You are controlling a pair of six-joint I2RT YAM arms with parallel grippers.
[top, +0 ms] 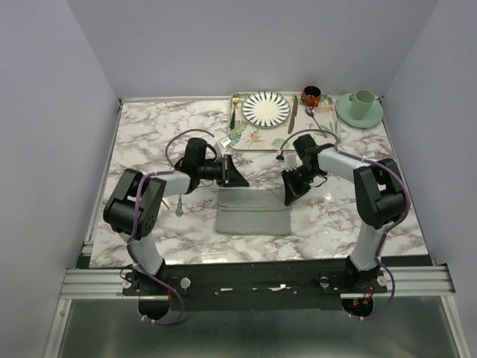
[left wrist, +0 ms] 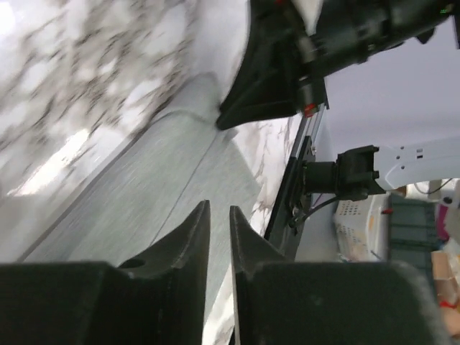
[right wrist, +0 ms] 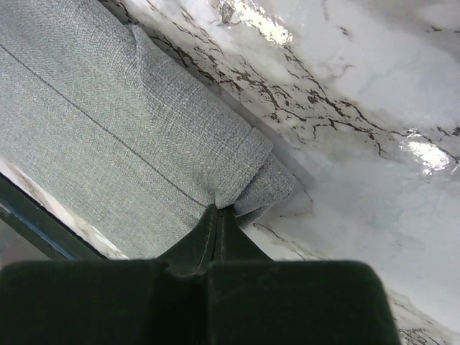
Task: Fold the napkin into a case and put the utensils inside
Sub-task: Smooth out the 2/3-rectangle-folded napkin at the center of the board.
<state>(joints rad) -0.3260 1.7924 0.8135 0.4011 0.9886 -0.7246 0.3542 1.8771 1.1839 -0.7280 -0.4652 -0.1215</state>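
**Right corner pinched, left corner not yet secured**

Closest in the right wrist view, the right hand (right wrist: 218,210) is pressed fully together on a corner of the napkin (top: 253,210), and the grey cloth bunches into a small pucker at the pinch. In the left wrist view the left hand (left wrist: 218,208) shows a narrow slit between its 2 fingers. It hangs well above the cloth at the opposite far corner, and I see no fabric in the slit.

From above, the napkin lies as a folded rectangle on the marble surface (top: 149,134), between the 2 arms and nearer to them than the leaf-patterned tray (top: 240,134). It is not yet a narrow case. The spoon (top: 319,119) rests well apart from the cloth, at the right edge of the tray. The fork lies at the left edge of the tray.

The step in hand looks like straightening the flap already folded over. To do it well, the left hand should catch the same layers as the right before anything is pulled. Both corners should then be drawn level, with the edge between them lightly taut so that the flap lies straight. A pull on 1 corner alone would likely skew the rectangle or drag it across the marble.
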